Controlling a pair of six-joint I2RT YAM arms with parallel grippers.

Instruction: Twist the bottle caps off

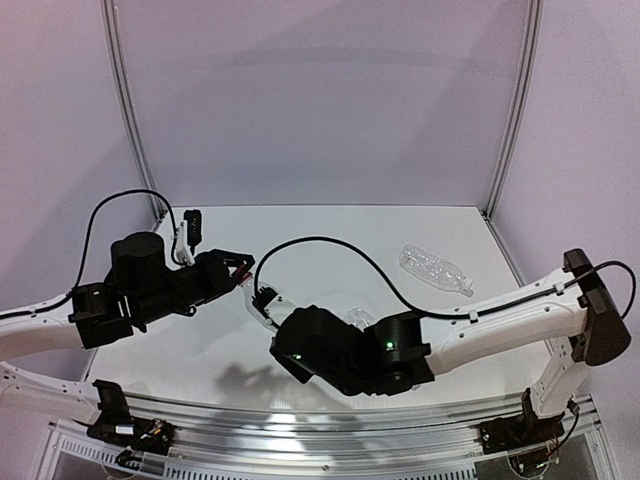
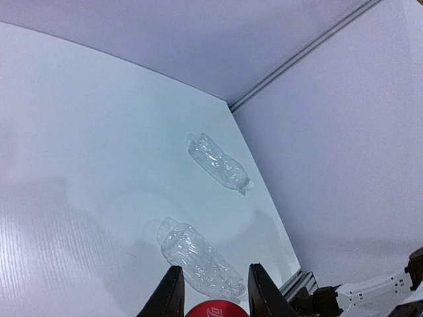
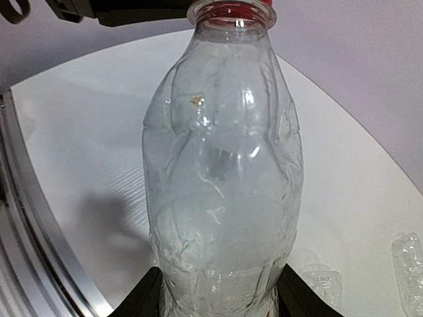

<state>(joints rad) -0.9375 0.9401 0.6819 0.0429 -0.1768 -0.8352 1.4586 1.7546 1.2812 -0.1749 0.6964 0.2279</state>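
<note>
My right gripper [image 3: 218, 277] is shut on the base of a clear crumpled bottle [image 3: 221, 165] and holds it above the table. The bottle's neck carries red plastic [image 3: 231, 8] at the frame's top edge; I cannot tell whether it is ring or cap. My left gripper [image 2: 215, 271] is shut on the bright red cap [image 2: 217, 309], which sits between its fingers at the bottom edge. In the top view the left gripper [image 1: 240, 268] and the right gripper [image 1: 262, 298] meet left of the table's middle.
Two more clear bottles lie on the white table [image 1: 330, 230]: one near the right edge [image 1: 436, 270], also in the left wrist view [image 2: 218, 162], and one nearer [image 2: 198, 261], half hidden behind the right arm [image 1: 358, 318]. Their caps are too small to tell.
</note>
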